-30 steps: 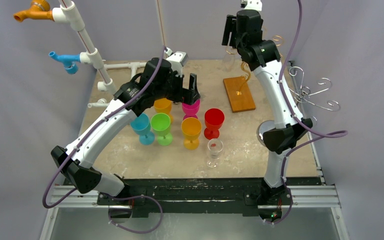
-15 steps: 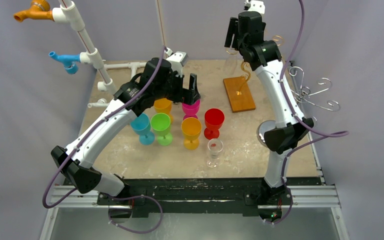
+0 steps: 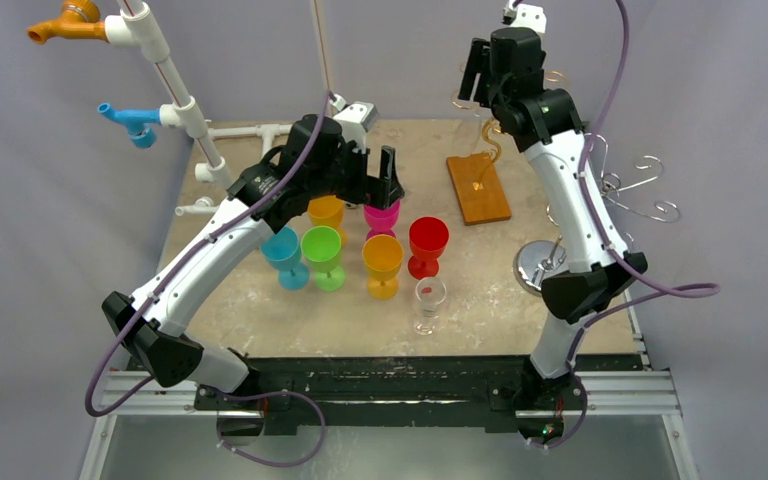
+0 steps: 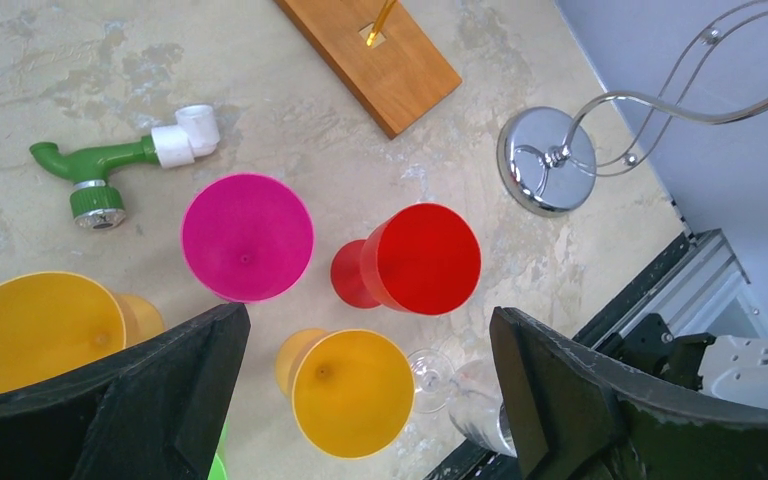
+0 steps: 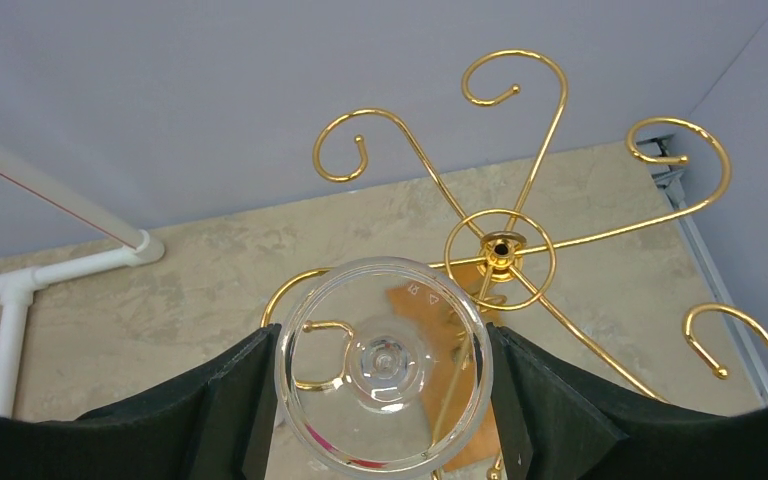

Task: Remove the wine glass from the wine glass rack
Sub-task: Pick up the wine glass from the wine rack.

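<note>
Grips the wine glass (image 5: 384, 365) snugly between the fingers (image 5: 225, 405) of the right hand (image 5: 384, 392), directly above the gold rack (image 5: 500, 246) beneath the hand. Seemingly unhooked, though hard to tell. Remains to draw it clear, away over the counter (image 5: 160, 300).

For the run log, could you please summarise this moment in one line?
right gripper shut on wine glass | at gold rack, unhooking unclear | left gripper open above cups
</note>
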